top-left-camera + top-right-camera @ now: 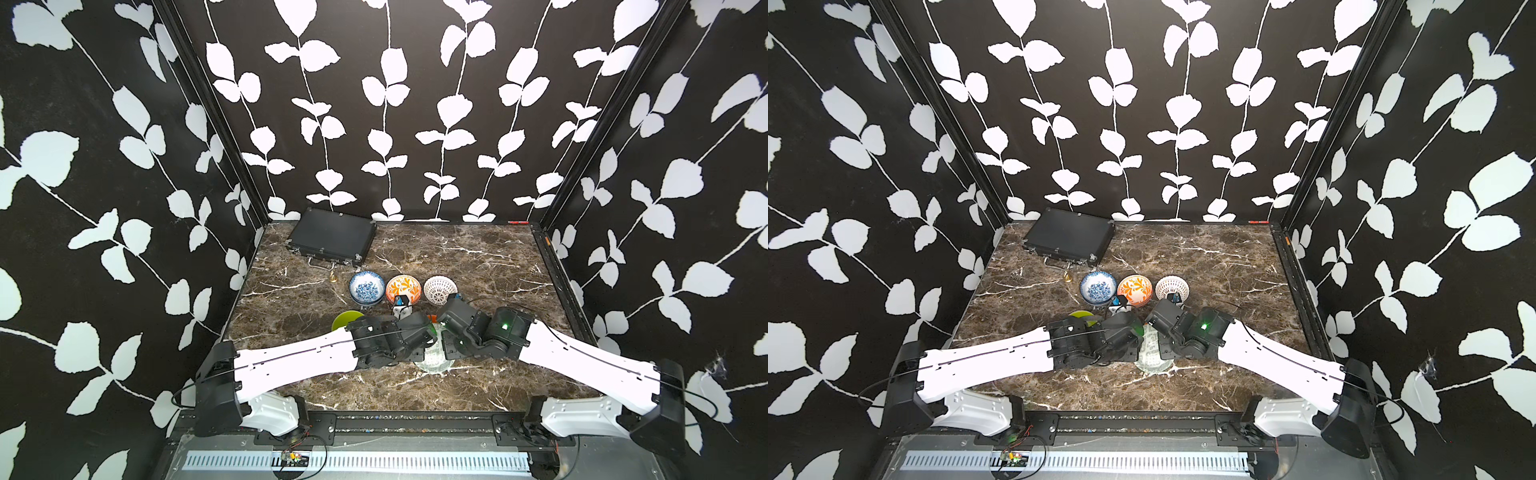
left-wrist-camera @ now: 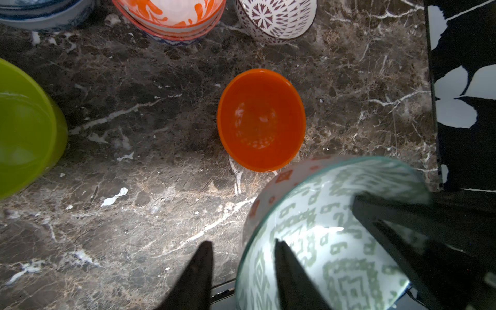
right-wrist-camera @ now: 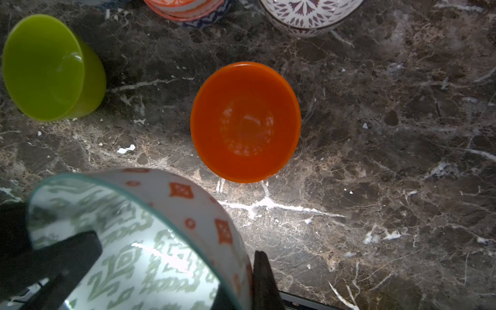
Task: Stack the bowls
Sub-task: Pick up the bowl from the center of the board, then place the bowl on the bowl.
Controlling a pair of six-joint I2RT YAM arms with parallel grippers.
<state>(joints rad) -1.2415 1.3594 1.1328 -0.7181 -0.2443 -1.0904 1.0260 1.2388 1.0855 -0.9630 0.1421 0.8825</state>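
Note:
The pale green patterned bowl (image 2: 335,236) (image 3: 134,241) sits tilted between both wrists, partly hidden under the arms in both top views (image 1: 434,361) (image 1: 1152,357). My right gripper (image 3: 248,268) is shut on its wall, one finger outside and one inside. My left gripper (image 2: 243,241) stands open astride the rim without touching it. Just beyond lies the plain orange bowl (image 2: 261,120) (image 3: 245,122), and the lime bowl (image 3: 51,67) (image 1: 345,321) sits to its left. Behind them are the blue-white stack (image 1: 367,287), the orange-white stack (image 1: 403,289) and the white lattice bowl (image 1: 439,289).
A flat black case (image 1: 332,239) lies at the back left of the marble table (image 1: 478,257), with a small brass object (image 1: 332,279) in front of it. Black leaf-patterned walls close in three sides.

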